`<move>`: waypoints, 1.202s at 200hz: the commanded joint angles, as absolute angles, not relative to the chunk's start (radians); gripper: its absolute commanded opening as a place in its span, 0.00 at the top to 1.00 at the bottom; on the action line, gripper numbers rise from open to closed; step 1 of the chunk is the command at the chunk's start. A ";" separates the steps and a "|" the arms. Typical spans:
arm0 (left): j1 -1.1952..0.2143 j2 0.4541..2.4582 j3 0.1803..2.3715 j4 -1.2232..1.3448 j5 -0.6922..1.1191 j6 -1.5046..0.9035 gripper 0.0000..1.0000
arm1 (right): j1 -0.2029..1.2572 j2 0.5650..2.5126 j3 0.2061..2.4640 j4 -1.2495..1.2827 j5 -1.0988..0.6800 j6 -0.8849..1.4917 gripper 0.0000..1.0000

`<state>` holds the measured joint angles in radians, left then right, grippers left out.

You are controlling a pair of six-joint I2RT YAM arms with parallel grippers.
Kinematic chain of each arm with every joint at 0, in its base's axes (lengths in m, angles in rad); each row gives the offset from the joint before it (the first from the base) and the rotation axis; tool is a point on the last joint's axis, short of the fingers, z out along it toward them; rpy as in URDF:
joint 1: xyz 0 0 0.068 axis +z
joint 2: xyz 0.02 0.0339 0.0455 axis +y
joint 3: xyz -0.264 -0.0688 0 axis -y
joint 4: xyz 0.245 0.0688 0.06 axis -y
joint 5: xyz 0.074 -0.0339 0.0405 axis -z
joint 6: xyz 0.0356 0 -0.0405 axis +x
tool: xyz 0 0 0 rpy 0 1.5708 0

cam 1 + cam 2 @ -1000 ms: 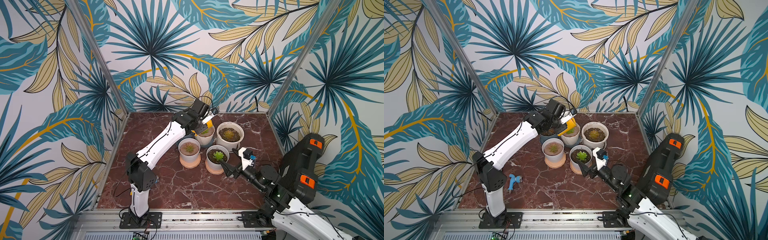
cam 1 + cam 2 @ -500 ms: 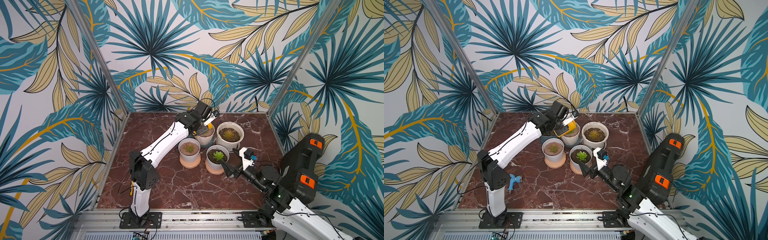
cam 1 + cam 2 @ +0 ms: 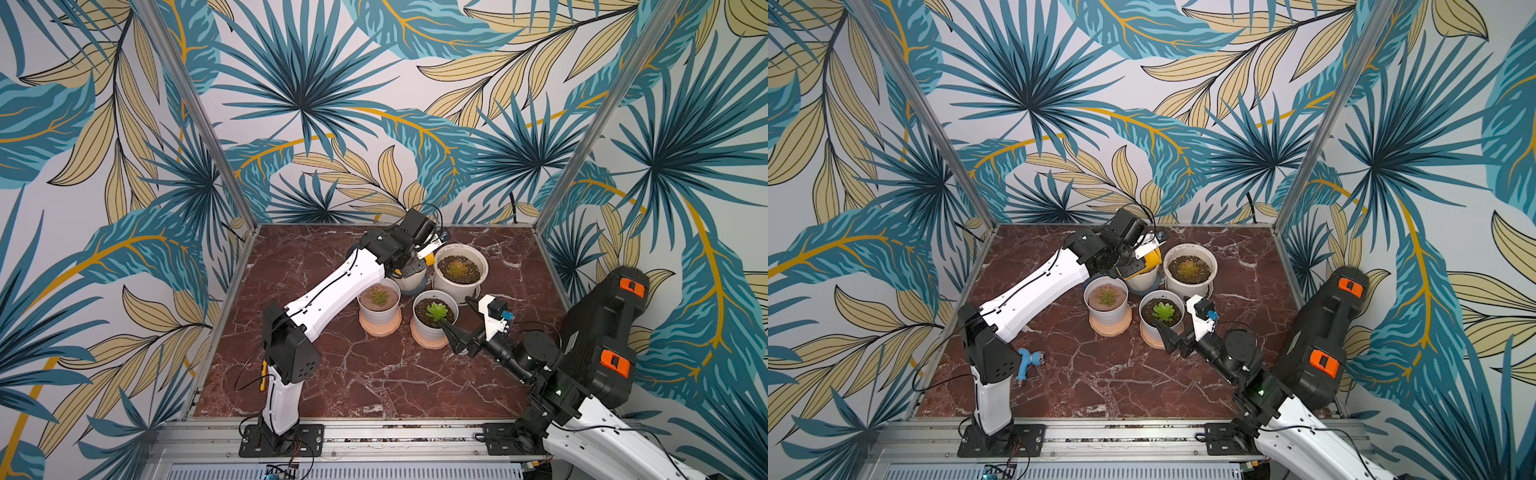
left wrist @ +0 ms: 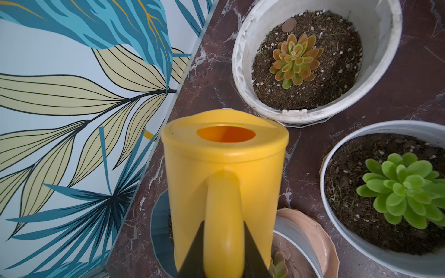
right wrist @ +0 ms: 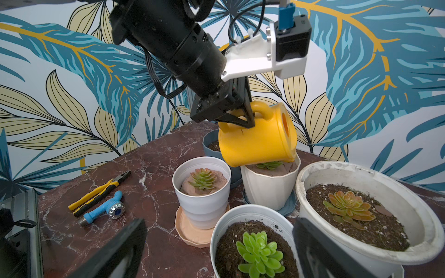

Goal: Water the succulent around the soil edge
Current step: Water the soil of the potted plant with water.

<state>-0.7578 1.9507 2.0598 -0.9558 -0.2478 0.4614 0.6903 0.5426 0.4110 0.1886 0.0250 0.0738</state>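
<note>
In a top view, four pots (image 3: 1190, 266) cluster at the far middle of the counter (image 3: 1100, 386), and the left hand (image 3: 1139, 258) holds one yellow watering can (image 3: 1153, 260) tilted over the cream pot (image 3: 1144, 283). The left wrist view shows that hand pinching the can's handle (image 4: 222, 204). The right wrist view shows five pots, one pliers (image 5: 100, 190), one blue nozzle (image 5: 103, 210), the cream pot's succulent (image 5: 268, 165) under the can, and the right hand (image 5: 219, 221) spread wide.

Smooth glossy yellow plastic watering can (image 5: 257, 139), polished marble-look tabletop (image 3: 374, 374), matt scuffed white plastic pot (image 5: 361, 174), rough crumbly soil (image 4: 337, 79), matt alu frame rail (image 3: 415, 435).
</note>
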 commanded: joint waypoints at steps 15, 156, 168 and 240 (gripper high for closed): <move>-0.757 1.908 2.086 -0.957 -0.267 0.460 1.00 | 0.696 0.532 0.422 0.192 0.020 0.067 0.00; -0.799 1.789 1.941 -0.953 -0.275 0.422 1.00 | 0.695 0.539 0.420 0.195 0.022 0.065 0.00; -0.800 1.780 1.920 -0.943 -0.272 0.417 1.00 | 0.694 0.541 0.420 0.195 0.023 0.066 0.00; -0.801 1.786 1.884 -0.907 -0.285 0.411 1.00 | 0.694 0.535 0.422 0.192 0.021 0.066 0.00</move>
